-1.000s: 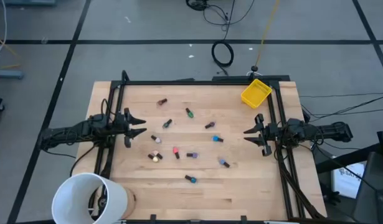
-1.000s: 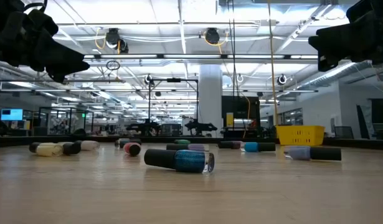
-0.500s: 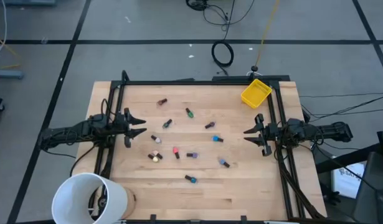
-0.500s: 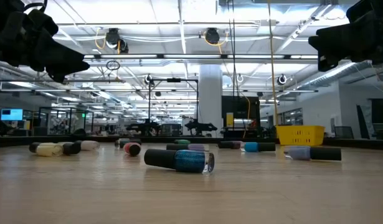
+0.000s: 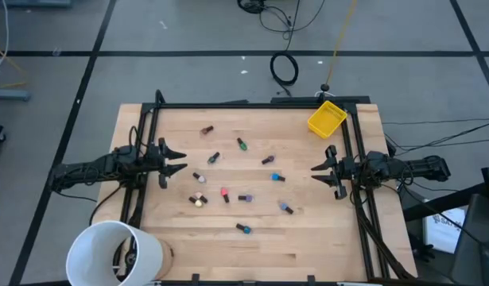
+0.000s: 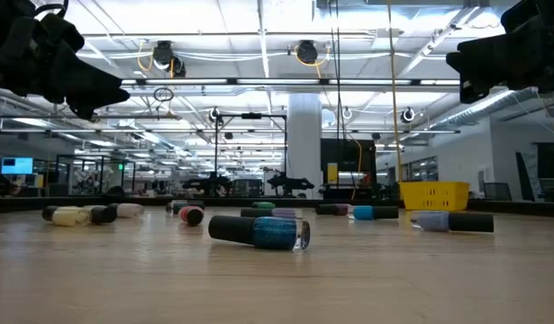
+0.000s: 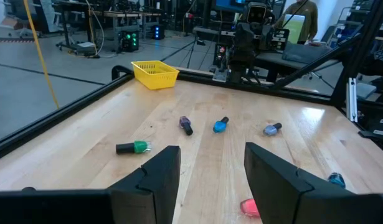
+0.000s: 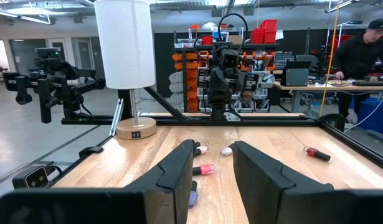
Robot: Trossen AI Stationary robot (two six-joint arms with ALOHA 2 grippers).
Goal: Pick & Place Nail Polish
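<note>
Nail polish bottles (image 5: 226, 194) scattered; both pincers empty.

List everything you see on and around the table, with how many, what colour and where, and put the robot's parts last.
nail polish bottles: about ten, mixed colours with dark caps, lying scattered across the table's middle
yellow bin: one, far right corner of the table
white lamp: one, off the near left corner
table: one, light wood with a dark frame
people: two, one in dark clothes at a desk, both beyond the table
left gripper: open, at the left edge, holding nothing
right gripper: open, at the right edge, holding nothing
</note>
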